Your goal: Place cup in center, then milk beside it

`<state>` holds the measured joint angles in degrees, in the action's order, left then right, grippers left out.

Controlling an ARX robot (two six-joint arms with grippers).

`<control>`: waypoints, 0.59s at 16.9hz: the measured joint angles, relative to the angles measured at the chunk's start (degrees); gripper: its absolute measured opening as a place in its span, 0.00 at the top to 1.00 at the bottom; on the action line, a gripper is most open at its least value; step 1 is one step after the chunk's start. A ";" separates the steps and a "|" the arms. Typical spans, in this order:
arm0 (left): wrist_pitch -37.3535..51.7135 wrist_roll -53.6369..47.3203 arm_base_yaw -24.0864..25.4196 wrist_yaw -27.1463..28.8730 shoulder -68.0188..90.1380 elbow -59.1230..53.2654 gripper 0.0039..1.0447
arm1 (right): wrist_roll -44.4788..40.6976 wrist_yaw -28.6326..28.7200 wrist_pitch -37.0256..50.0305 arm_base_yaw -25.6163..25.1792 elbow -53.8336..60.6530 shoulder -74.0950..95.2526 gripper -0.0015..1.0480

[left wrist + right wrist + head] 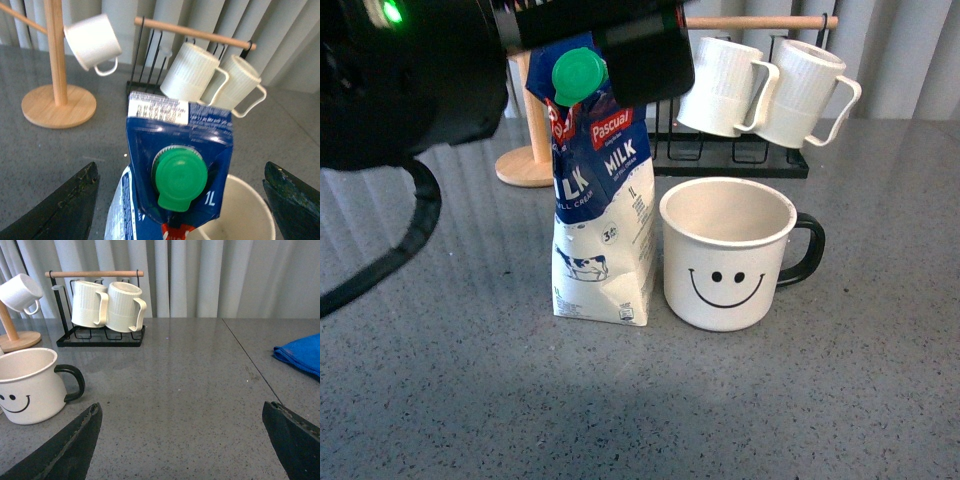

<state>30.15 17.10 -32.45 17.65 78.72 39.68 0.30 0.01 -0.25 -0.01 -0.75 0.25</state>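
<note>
Cup (728, 255) is set upright on grey bench (840, 400), smiley forward. Milk (600, 210), lettered "Pascual MILK", "1L", is stood just beside cup. Left claw (180, 200) is spread around carton top; right claw (182, 440) is spread, empty.

A kitchen-like setup: a grey speckled stone counter (200, 390), a black wire rack (100, 335) hung with ribbed mugs (725, 85), a wooden mug tree (57, 95), a blue cloth (300, 355), pale curtains (200, 275) behind.
</note>
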 joint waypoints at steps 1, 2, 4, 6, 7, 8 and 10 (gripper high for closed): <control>0.11 -1.01 0.68 -1.40 -2.03 -0.11 0.06 | 0.00 -0.02 0.02 0.00 0.00 0.00 0.06; 0.68 -2.08 1.53 -2.99 -4.28 -0.55 0.06 | 0.00 0.00 0.00 0.00 0.00 0.00 0.06; 0.77 -4.68 4.46 -5.88 -9.25 -0.94 0.06 | 0.00 0.00 0.00 0.00 0.00 0.00 0.06; 0.31 -7.58 7.82 -7.96 -13.53 -1.25 0.06 | 0.00 -0.02 0.00 0.00 0.00 0.00 0.06; 0.13 -8.76 9.44 -8.94 -15.43 -1.62 0.06 | 0.00 0.00 0.02 0.00 0.00 0.02 0.06; -5.95 -11.98 11.06 -3.04 -18.86 -2.23 0.16 | 0.00 -0.02 0.02 0.00 0.00 0.00 0.06; -6.62 -15.12 18.23 -2.25 -27.26 -11.37 0.40 | 0.00 -0.02 0.00 0.00 0.00 0.00 0.06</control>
<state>23.53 1.98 -14.22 15.40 51.46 28.32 0.30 -0.01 -0.25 -0.01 -0.75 0.25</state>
